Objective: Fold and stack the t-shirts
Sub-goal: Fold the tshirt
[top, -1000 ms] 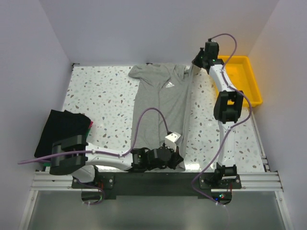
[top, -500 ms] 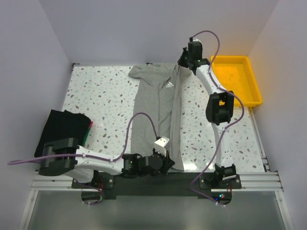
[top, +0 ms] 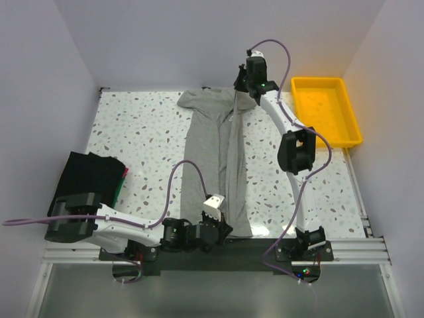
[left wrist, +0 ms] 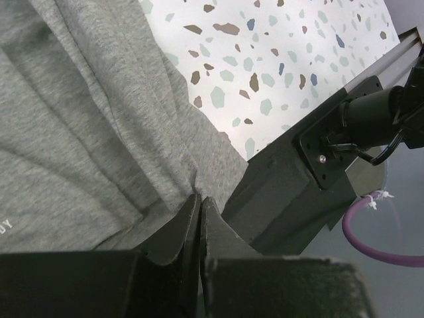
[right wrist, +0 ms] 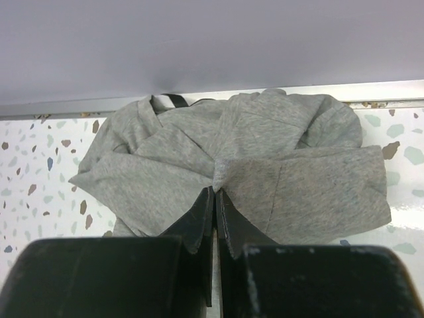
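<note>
Top external view showed the grey t-shirt [top: 213, 149] lengthwise, with open counter [top: 142, 132] on both sides. The left gripper [left wrist: 200, 197] was clamped on its near hem, and the right gripper [right wrist: 214, 189] on its far edge.

In the top view, at lower centre, the left hand [top: 220, 230] covers the near hem corner of the grey t-shirt [top: 212, 152]. At upper centre, the right hand [top: 239, 89] hides the fabric it pinches. At left, the green t-shirt [top: 118, 191] shows only as a thin edge beneath the black t-shirt [top: 89, 173], whose near end lies behind the left arm [top: 73, 222]. In the left wrist view, white print [left wrist: 4, 226] is cut off by the frame's left edge.
</note>
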Robot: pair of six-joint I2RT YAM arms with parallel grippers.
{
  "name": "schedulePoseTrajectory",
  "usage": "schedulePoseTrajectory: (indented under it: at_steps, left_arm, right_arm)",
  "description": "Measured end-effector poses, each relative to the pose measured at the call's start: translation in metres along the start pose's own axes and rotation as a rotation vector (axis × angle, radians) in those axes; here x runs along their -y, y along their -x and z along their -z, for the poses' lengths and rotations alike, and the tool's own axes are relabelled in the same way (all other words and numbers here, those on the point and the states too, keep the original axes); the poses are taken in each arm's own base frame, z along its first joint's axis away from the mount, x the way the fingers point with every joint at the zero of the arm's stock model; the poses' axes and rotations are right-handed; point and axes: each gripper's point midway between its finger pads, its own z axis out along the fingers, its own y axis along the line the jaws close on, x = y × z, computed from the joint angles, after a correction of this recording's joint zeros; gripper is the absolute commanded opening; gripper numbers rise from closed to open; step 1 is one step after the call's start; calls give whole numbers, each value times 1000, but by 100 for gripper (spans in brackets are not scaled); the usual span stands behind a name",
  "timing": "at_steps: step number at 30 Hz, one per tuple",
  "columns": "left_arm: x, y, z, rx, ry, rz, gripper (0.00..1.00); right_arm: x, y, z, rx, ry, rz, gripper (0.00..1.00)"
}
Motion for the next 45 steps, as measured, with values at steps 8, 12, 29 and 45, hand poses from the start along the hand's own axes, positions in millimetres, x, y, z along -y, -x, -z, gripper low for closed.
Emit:
schedulePoseTrajectory:
  at_steps: [8,12,29,45]
  left_arm:
    - [-16,-8,7,-4,48,12,0]
    - [-20,-11,8,-8,64,9,0]
    - [-32,-22,13,-20,117,14,0]
    - [-38,-24,14,-20,132,21,0]
  right_arm:
    - [-24,-18,-7,-11,32,41,3]
    - [-33,-32,-15,-22,45,58,3]
    - [-50,-48,-23,-16,64,75,4]
    - [-65,-77,-38,-32,97,93,9]
